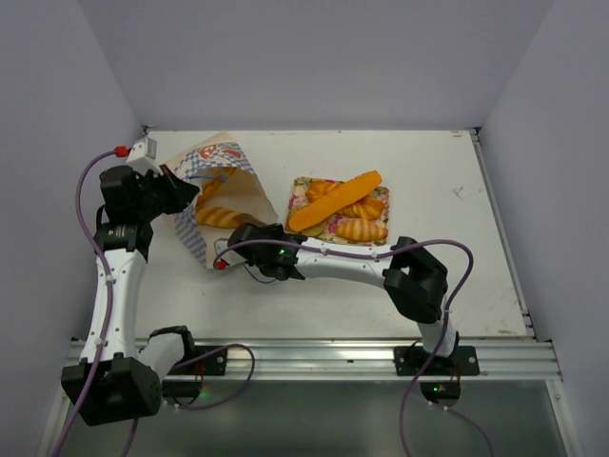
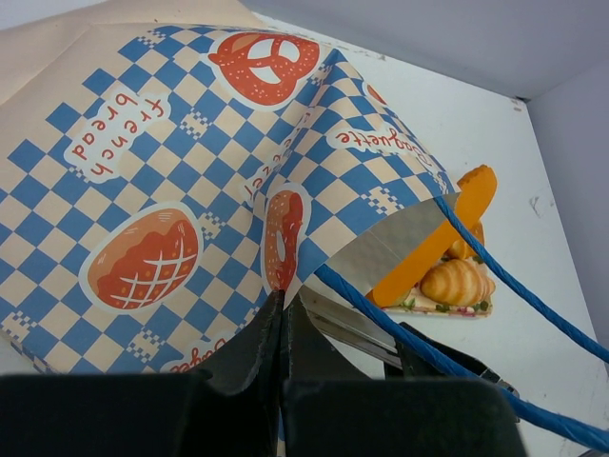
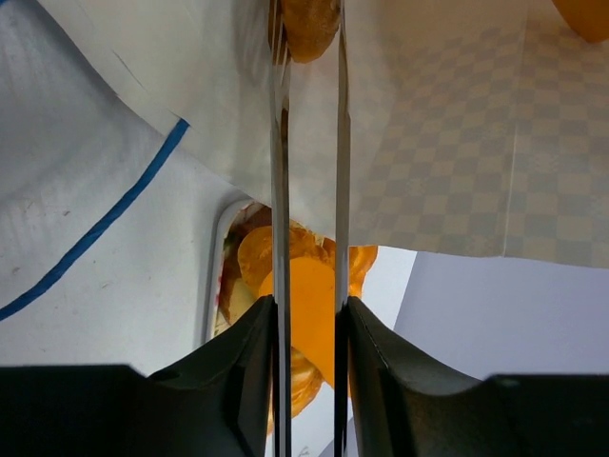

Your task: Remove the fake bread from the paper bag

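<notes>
The paper bag [image 1: 221, 181] lies on its side at the table's left, its mouth facing the tray. My left gripper [image 1: 181, 196] is shut on the bag's edge [image 2: 282, 286], next to a blue cord handle [image 2: 400, 328]. A braided loaf of fake bread [image 1: 225, 217] lies inside the mouth. My right gripper [image 1: 232, 229] reaches into the bag. In the right wrist view its thin fingers [image 3: 281, 143] close on a golden piece of fake bread [image 3: 310, 33] at their tips. The bag's pale inside [image 3: 447, 124] fills the upper part of that view.
A floral tray [image 1: 303, 188] right of the bag holds several breads, with a long orange stick [image 1: 335, 201] lying across them. The tray's rim [image 3: 215, 276] and breads [image 3: 309, 295] show under the bag's edge. Grey walls enclose the table on three sides.
</notes>
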Controlling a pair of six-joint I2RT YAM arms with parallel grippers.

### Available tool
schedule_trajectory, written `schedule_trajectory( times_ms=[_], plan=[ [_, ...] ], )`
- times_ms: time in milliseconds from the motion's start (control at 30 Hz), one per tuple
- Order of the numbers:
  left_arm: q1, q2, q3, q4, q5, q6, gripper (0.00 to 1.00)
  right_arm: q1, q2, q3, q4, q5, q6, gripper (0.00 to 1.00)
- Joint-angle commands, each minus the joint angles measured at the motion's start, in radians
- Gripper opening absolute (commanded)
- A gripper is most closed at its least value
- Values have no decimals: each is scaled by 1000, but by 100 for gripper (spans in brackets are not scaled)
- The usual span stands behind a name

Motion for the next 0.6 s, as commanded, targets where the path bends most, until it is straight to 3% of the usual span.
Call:
schedule_trajectory(
  times_ms=[0,67,167,567],
  plan=[
    [8,-26,19,29,25,-20,0,-12,-14,12,40,36,-4,33],
    [8,-28,18,30,23,-19,0,-20,-18,18,27,30,0,24],
    [8,-29,16,29,22,-19,0,-23,-25,18,24,24,3,19],
    [8,-9,-5,53,5,-17,0,-26,-126,16,-13,-53,33,2]
  ],
)
